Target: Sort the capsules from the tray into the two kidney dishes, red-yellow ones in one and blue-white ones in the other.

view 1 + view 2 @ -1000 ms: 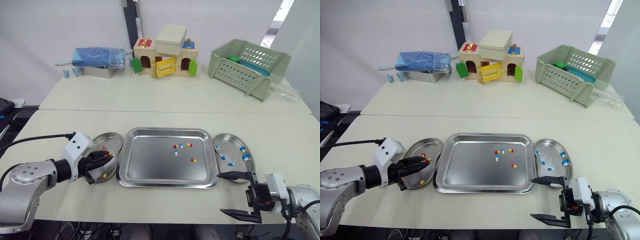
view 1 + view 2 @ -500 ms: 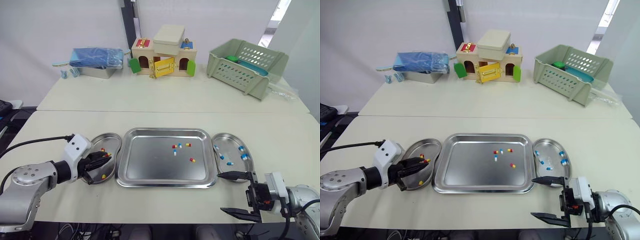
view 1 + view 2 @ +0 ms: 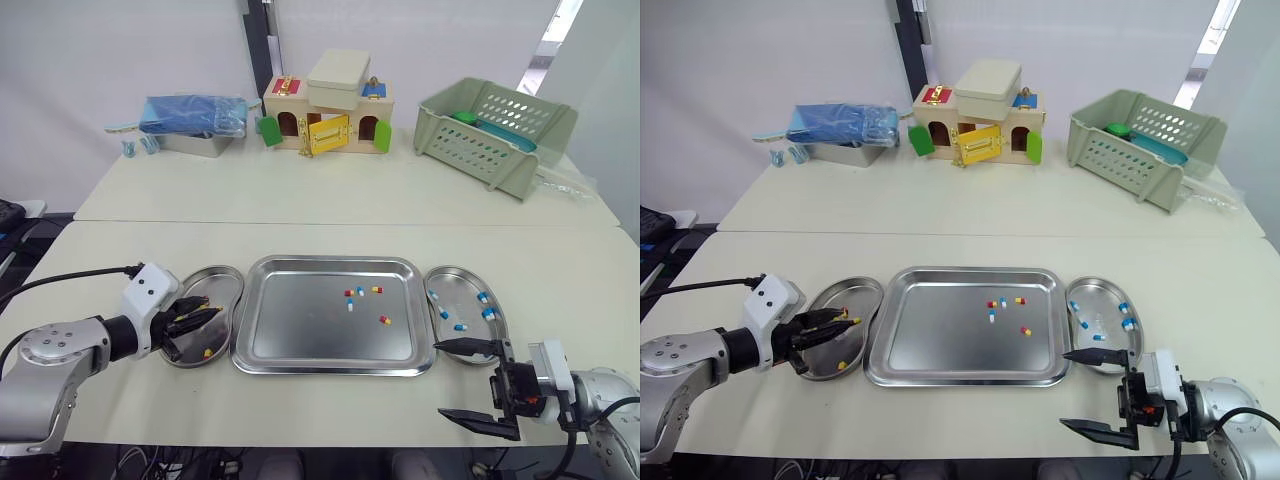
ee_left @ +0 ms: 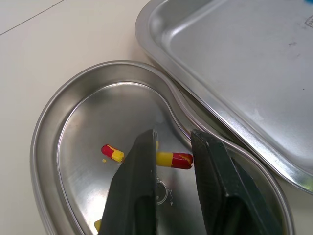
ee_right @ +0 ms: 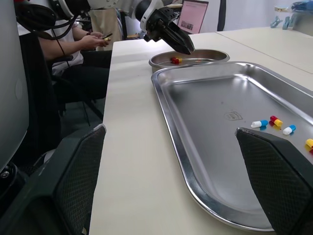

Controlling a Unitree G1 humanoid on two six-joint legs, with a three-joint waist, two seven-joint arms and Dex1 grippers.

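Observation:
The steel tray (image 3: pixel 335 265) lies mid-table and holds several capsules (image 3: pixel 362 292), both red-yellow and blue-white. The left kidney dish (image 3: pixel 216 271) holds red-yellow capsules (image 4: pixel 174 159). My left gripper (image 3: pixel 208 316) hovers low over this dish, open by a narrow gap. One capsule lies in the dish between and beyond its fingers (image 4: pixel 139 176). The right kidney dish (image 3: pixel 464 273) holds several blue-white capsules (image 3: pixel 461 326). Near the table's front edge, just in front of that dish, my right gripper (image 3: pixel 442 378) is wide open and empty.
Along the back of the table stand a blue bag in a metal tin (image 3: pixel 190 118), a wooden toy house (image 3: pixel 325 112) and a green plastic basket (image 3: pixel 495 125). A seated person (image 5: pixel 80 44) shows beyond the table's left end in the right wrist view.
My left gripper has drawn back slightly to the left over its dish. The right gripper has hardly moved. The head camera shifted a little.

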